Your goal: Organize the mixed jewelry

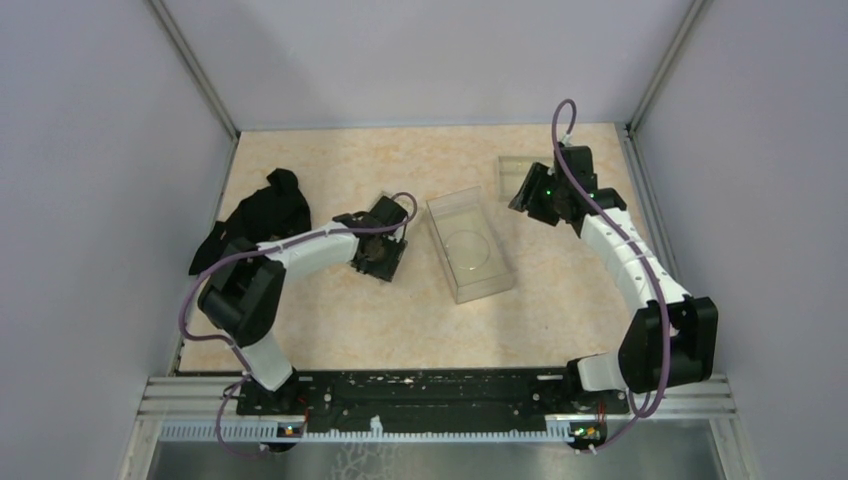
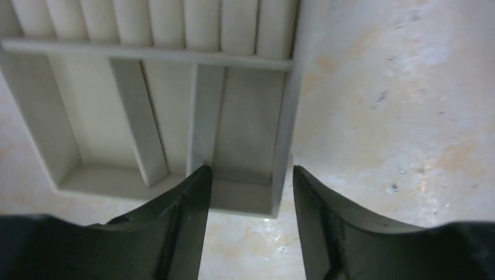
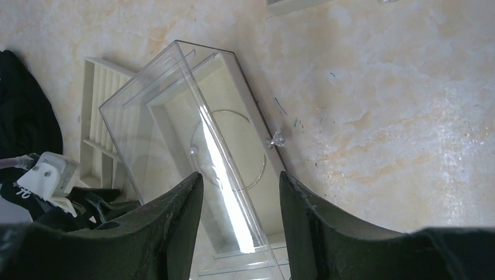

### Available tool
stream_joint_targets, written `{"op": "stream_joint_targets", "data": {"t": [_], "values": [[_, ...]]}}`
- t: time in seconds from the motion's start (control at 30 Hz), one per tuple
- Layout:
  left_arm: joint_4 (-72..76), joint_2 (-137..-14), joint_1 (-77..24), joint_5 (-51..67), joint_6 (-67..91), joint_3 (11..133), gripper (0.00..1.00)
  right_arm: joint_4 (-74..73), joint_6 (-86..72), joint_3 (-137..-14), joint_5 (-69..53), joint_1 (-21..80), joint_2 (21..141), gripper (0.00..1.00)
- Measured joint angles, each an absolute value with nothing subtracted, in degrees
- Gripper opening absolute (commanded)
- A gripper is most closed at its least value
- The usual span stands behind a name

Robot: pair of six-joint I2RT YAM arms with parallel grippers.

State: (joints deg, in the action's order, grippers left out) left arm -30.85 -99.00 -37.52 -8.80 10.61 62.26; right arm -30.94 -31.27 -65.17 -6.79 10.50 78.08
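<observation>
The tabletop [image 1: 330, 330] is pale beige, marbled with cream and faint orange, and carries small scuffs and specks. Plain grey-lilac panels close it in on three sides: a back wall [image 1: 430, 60], a left wall [image 1: 90, 150] and a right wall [image 1: 770, 150]. A left post [image 1: 193, 65] and a right post [image 1: 666, 60] of metal mark the far corners. A ribbed metal rail [image 1: 440, 402] runs along the near edge, with a shiny sheet [image 1: 450, 460] below it, possibly steel. The light is soft and even, with white glare on the clear box.
</observation>
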Motion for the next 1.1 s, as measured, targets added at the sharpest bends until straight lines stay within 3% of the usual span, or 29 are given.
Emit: {"op": "stream_joint_targets", "data": {"t": [0.03, 0.13, 0.33, 0.5, 0.77, 1.1], "values": [[-32.0, -99.0, -37.3, -10.3, 9.7, 62.1, 0.74, -30.9, -31.3, -65.1, -6.9, 10.5, 78.2, 0.50], [-34.9, -98.8, -36.2, -13.2, 8.2, 62.6, 0.75, -30.8, -31.4, -65.1, -7.3, 10.5, 78.7, 0.50], [-38.9, -93.3, -33.5, -14.3, 10.4, 68.4, 0.69, -30.7, -31.0, -65.1, -7.4, 10.5, 80.2, 0.51], [-39.5, -85.5, -31.2, -14.5, 23.6, 70.6, 0.68, -30.3, -31.0, -65.1, -7.9, 10.5, 81.2, 0.50], [-41.4, -83.9, -30.6, -14.5, 50.1, 58.7, 0.63, -29.6, -30.9, -65.6, -9.4, 10.5, 83.5, 0.50], [-38.7, -84.8, -30.6, -13.6, 61.1, 52.3, 0.49, -29.4, -30.5, -65.8, -10.5, 10.5, 84.1, 0.50]]}}
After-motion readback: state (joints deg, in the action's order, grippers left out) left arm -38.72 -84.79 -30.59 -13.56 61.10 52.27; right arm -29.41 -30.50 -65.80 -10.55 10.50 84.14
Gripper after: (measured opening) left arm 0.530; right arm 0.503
